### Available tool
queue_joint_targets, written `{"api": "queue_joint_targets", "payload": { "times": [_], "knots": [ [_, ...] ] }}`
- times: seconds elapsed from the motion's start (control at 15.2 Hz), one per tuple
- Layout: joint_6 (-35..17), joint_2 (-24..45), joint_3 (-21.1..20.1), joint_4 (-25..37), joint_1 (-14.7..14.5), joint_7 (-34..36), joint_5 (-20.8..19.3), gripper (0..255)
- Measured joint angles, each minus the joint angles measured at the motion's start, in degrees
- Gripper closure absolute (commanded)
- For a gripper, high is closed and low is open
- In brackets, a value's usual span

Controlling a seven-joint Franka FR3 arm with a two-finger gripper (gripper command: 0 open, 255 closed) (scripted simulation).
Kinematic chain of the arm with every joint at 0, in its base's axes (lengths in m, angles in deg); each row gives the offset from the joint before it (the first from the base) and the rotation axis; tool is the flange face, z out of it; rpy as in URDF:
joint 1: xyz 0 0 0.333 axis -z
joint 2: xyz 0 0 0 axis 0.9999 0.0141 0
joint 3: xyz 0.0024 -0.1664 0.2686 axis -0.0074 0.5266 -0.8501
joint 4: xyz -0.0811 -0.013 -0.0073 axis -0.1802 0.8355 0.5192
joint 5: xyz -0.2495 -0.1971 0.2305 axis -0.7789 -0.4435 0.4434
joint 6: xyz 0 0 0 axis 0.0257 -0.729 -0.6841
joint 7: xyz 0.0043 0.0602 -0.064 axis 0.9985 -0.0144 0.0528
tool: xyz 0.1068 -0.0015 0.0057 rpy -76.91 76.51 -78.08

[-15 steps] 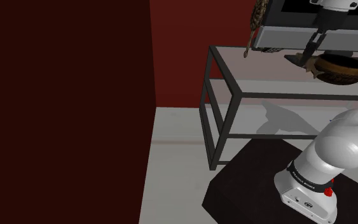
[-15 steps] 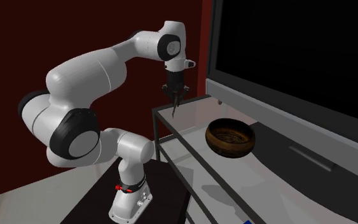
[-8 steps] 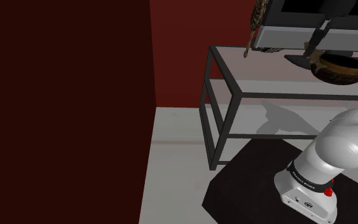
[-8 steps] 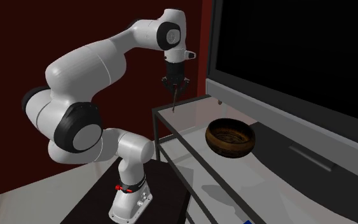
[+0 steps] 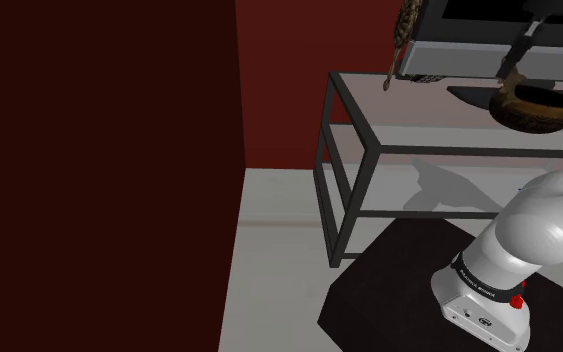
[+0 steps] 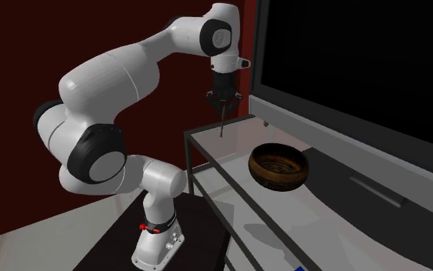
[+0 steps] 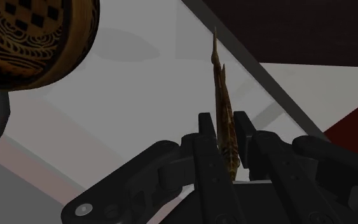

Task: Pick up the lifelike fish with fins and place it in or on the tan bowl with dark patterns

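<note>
My gripper is shut on a slim brown mottled fish, which sticks out past the fingertips. In the second exterior view the gripper hangs above the table's far end, and the fish dangles straight down from it. The tan bowl with dark patterns stands upright on the table, to that view's right of the gripper. In the shoulder view the gripper is just above the bowl's left rim, with the fish hanging close over it. The bowl's patterned side is off to one side of the fingers.
The table has a pale top, a dark metal frame and a lower shelf. A large black screen rises behind it. A spotted object hangs at the table's far corner. The dark stand sits on a pale floor beside dark red walls.
The gripper has carried the fish up and sideways toward the bowl, rightward in both exterior views. The fingers stay shut on it. The bowl has not moved.
</note>
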Motion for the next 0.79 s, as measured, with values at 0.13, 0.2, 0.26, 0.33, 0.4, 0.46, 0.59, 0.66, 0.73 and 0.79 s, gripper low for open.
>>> {"api": "queue_joint_targets", "payload": {
  "times": [0.13, 0.2, 0.26, 0.33, 0.4, 0.46, 0.59, 0.66, 0.73, 0.79],
  "knots": [
    [-0.33, 0.64, 2.70, 0.91, 0.16, -2.58, -1.82, 255],
    [-0.60, 1.20, 4.01, 1.51, 0.14, -3.79, -2.62, 255],
    [-0.69, 2.16, 5.47, 2.75, -0.01, -5.18, -3.39, 255],
    [-0.66, 2.75, 7.15, 3.84, -0.01, -6.86, -4.38, 255],
    [-0.84, 3.34, 8.50, 4.62, -0.09, -8.15, -5.10, 255],
    [-0.98, 4.03, 10.09, 5.66, -0.21, -9.67, -5.92, 255],
    [-1.72, 5.40, 13.08, 7.19, -0.55, -12.32, -7.31, 255],
    [-2.30, 6.87, 14.94, 8.68, -1.13, -13.76, -7.79, 255],
    [-2.34, 7.46, 16.26, 9.68, -1.32, -15.09, -8.31, 255],
    [-2.56, 8.34, 18.00, 10.92, -1.63, -16.64, -8.89, 255]
  ]
}}
